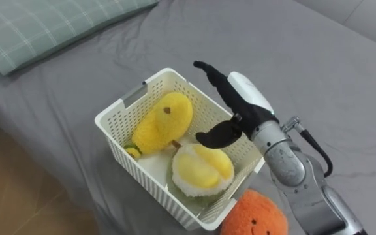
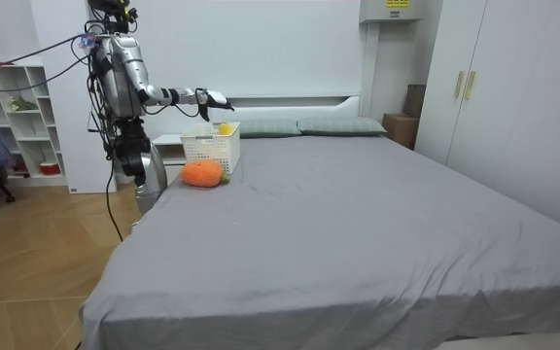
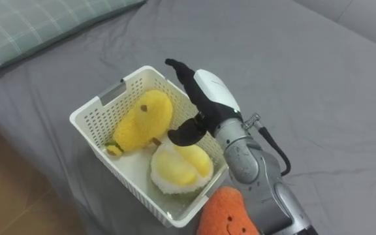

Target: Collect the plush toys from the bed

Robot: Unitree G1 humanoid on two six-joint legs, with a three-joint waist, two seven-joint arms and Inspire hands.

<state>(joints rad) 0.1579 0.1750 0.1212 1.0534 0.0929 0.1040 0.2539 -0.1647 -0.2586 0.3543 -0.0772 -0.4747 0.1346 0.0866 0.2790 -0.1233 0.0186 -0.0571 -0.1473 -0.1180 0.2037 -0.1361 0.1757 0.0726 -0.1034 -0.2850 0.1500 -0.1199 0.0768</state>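
The white basket (image 1: 117,145), centre frame, holds a mango plush (image 1: 164,121) and a durian plush (image 1: 202,171). The right hand (image 1: 245,98) above it is open and empty. The orange plush (image 1: 256,219), lower right, is not yet collected.

1 white basket (image 1: 119,124); 3 plush toys in all; 2 of them in the basket, i.e. 1 yellow toy (image 1: 163,121) & 1 pale yellow-and-white toy (image 1: 201,171); 1 orange toy (image 1: 256,215) outside, just beside it; 1 bed (image 2: 358,214) w/ grey sheet; 2 pillows at its head in the room view, viz. 1 checked pillow (image 2: 270,127) & 1 second pillow (image 2: 341,125); 1 robot hand, the right hand (image 1: 240,98).
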